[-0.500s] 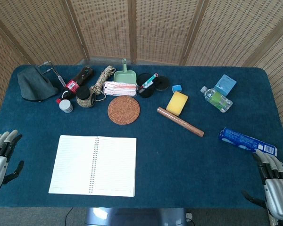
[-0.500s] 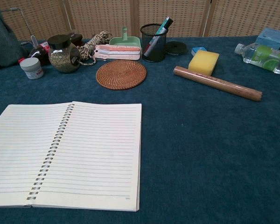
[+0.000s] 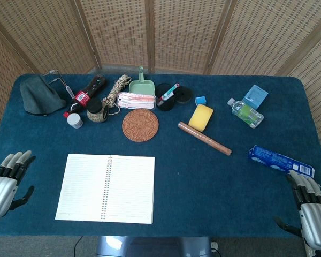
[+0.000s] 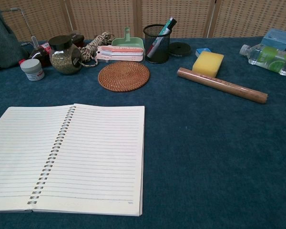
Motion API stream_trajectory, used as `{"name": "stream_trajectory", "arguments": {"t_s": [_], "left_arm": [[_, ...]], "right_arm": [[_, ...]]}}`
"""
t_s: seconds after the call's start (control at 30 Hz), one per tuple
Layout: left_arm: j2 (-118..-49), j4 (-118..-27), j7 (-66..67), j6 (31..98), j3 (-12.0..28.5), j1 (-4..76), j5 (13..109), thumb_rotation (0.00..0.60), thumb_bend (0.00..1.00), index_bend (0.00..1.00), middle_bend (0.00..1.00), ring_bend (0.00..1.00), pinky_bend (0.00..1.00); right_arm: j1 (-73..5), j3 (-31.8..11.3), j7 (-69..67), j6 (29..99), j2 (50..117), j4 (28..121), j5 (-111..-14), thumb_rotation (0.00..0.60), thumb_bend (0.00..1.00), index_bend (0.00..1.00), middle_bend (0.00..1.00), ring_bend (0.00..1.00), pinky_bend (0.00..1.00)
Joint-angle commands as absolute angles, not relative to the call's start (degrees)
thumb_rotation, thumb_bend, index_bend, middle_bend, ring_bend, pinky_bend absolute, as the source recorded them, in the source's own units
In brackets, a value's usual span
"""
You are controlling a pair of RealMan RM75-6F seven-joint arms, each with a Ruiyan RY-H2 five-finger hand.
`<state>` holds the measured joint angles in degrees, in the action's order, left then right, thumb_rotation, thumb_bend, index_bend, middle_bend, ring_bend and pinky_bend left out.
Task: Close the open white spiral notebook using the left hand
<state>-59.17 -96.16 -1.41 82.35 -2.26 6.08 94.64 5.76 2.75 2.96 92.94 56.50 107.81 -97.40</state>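
The white spiral notebook lies open and flat on the blue table, spiral down its middle; the chest view shows its lined pages filling the lower left. My left hand hovers at the table's left front edge, fingers apart, holding nothing, well to the left of the notebook. At the right front corner my right hand is also open and empty. Neither hand shows in the chest view.
A woven round coaster lies just behind the notebook. Behind it stand a jar, rope, green dustpan and mesh pen cup. A yellow sponge, wooden rolling pin, water bottle and blue packet lie to the right.
My left hand has shifted slightly to the right, towards the notebook. The notebook and right hand are unchanged.
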Motion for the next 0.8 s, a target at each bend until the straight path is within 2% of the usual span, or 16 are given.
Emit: {"name": "stream_trajectory", "arguments": {"t_s": [0.03,0.2,0.3,0.57,0.8], "left_arm": [[-58.14,-95.38,-1.97,78.41,-3.48,8.71,96.66,0.6,0.31,0.02,0.0,0.0,0.0],[-56.37,-97.14,2.56,73.69,-3.58,12.6,99.28,0.6,0.15,0.02,0.0,0.0,0.0],[-55.6,-98.73,4.49,68.81,-3.1,15.95,99.31,0.6,0.1,0.03,0.0,0.0,0.0],[-57.48,-101.4,3.32,54.94,-1.36,24.29,93.64,0.6,0.07,0.06,0.0,0.0,0.0],[-60.65,-103.88,12.31,47.54,0.34,28.87,86.93,0.6,0.02,0.09,0.0,0.0,0.0]], "right_arm": [[5.84,2.79,2.93,93.16,56.43,107.9,-97.62,0.6,0.0,0.0,0.0,0.0,0.0],[5.96,2.76,2.84,93.42,56.37,107.99,-97.62,0.6,0.0,0.0,0.0,0.0,0.0],[5.94,2.81,3.02,93.29,56.41,108.05,-97.67,0.6,0.0,0.0,0.0,0.0,0.0],[5.85,2.66,3.19,92.87,56.17,108.46,-96.82,0.6,0.0,0.0,0.0,0.0,0.0],[5.86,2.56,2.83,93.0,55.97,108.45,-96.7,0.6,0.0,0.0,0.0,0.0,0.0]]}}
